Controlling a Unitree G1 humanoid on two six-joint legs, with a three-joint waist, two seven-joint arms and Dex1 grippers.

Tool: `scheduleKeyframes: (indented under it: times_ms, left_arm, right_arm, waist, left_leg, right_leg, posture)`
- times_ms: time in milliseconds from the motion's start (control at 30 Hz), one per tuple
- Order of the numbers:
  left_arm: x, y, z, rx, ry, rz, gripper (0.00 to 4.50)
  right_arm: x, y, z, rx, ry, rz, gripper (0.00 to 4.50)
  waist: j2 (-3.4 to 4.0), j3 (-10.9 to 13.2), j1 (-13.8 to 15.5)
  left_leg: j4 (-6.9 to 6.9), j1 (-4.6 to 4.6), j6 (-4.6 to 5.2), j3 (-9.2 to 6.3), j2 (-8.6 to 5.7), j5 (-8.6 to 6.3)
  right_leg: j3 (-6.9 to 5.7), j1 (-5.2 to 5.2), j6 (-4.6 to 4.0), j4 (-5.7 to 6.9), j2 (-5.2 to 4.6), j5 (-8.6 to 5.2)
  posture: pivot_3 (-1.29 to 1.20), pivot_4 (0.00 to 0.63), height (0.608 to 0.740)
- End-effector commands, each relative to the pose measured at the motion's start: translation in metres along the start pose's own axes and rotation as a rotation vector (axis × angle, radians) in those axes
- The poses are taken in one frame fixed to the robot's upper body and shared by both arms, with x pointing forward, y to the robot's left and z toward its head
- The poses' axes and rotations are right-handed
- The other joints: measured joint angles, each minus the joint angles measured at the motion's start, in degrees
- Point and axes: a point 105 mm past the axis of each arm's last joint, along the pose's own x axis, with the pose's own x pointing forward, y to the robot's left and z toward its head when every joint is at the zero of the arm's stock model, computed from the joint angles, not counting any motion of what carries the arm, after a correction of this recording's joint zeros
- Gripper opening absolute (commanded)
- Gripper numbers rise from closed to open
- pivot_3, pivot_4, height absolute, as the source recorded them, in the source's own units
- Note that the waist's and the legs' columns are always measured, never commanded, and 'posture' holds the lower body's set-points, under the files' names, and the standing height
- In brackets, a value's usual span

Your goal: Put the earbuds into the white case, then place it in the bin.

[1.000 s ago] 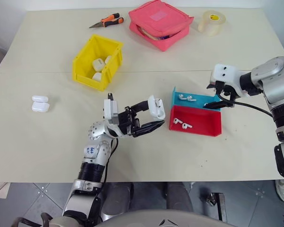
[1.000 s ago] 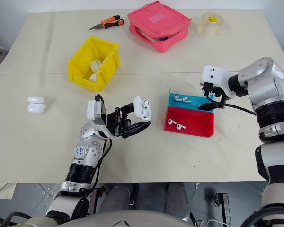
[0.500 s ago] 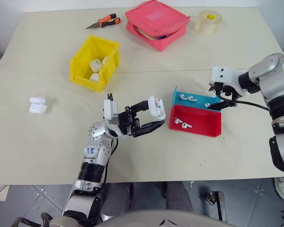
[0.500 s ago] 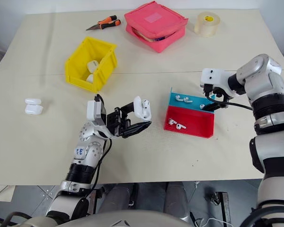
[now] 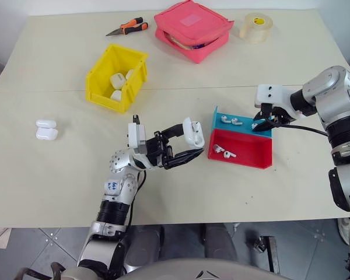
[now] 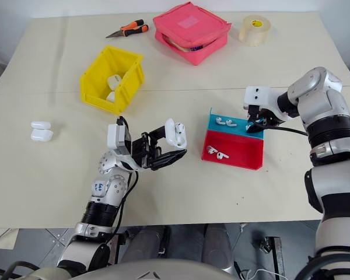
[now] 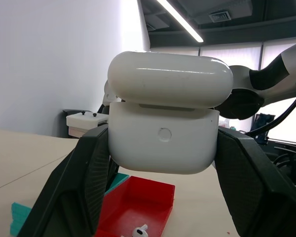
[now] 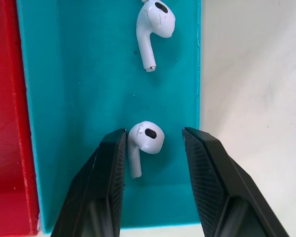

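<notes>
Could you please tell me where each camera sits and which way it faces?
Left eye and right eye: on the head, looking down over the table, both arms showing.
Left wrist: along the left gripper, shut on the white case.
Right wrist: down between the right gripper fingers at an earbud in the blue tray.
Shared: the red tray.

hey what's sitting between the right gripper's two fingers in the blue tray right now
One earbud, lying on the blue tray floor between the right gripper's two fingers, as the right wrist view shows. They haven't closed on it.

Bin sits behind-left — two trays lie right, earbuds in each.
</notes>
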Motion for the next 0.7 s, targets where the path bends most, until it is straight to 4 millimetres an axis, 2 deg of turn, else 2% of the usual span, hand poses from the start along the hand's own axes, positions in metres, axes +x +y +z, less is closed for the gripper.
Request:
scheduleKeyframes:
  times_ms: [33, 67, 167, 467, 600, 700]
  left_arm:
    - [0.004, -0.003, 0.007, 0.039, -0.016, -0.018, 2.78]
    - [0.004, -0.003, 0.007, 0.039, -0.016, -0.018, 2.78]
    - [0.004, -0.003, 0.007, 0.041, -0.014, -0.020, 2.78]
    - [0.005, -0.002, 0.008, 0.040, -0.010, -0.032, 2.78]
    - [0.008, -0.002, 0.009, 0.036, -0.013, -0.043, 2.78]
    - [0.011, -0.001, 0.009, 0.031, -0.015, -0.054, 2.78]
  right_arm:
    - [0.004, 0.003, -0.004, 0.002, 0.019, 0.018, 1.87]
    - [0.004, 0.004, -0.004, 0.003, 0.018, 0.019, 1.87]
    - [0.006, 0.005, -0.004, 0.003, 0.016, 0.026, 0.97]
    - [0.005, 0.006, -0.001, 0.006, -0.021, 0.008, 0.97]
    - [-0.020, -0.004, 0.015, 0.032, -0.153, -0.095, 0.97]
    - [-0.043, 0.000, 0.024, 0.060, -0.284, -0.135, 0.97]
  waist:
    - [0.00, 0.00, 0.00]
    - [0.00, 0.00, 0.00]
    - [0.00, 0.00, -0.03]
    - [0.00, 0.00, -0.02]
    - [0.00, 0.00, 0.09]
    - [0.02, 0.00, 0.22]
  left_leg:
    - [0.00, 0.00, 0.00, 0.00, 0.00, 0.00]
    - [0.00, 0.00, 0.00, 0.00, 0.00, 0.00]
    - [0.01, 0.02, 0.00, 0.00, 0.00, 0.00]
    - [0.01, 0.04, 0.00, -0.02, 0.00, 0.00]
    - [0.01, 0.02, 0.00, -0.03, 0.00, 0.00]
    - [0.01, -0.06, 0.00, -0.04, -0.01, 0.00]
  right_leg:
    - [0.00, 0.00, 0.00, 0.00, 0.00, 0.00]
    - [0.00, 0.00, 0.00, 0.00, 0.00, 0.00]
    - [0.00, 0.02, 0.00, 0.00, 0.00, 0.00]
    - [0.00, 0.03, 0.00, 0.02, 0.00, 0.00]
    - [0.00, 0.02, 0.00, 0.01, 0.00, 0.00]
    - [0.02, -0.05, 0.00, 0.02, 0.00, 0.00]
  posture:
    - [0.00, 0.150, 0.740]
    - [0.00, 0.150, 0.740]
    - [0.00, 0.150, 0.740]
    - [0.00, 0.150, 0.740]
    - [0.00, 0.150, 0.740]
    - [0.00, 0.150, 0.740]
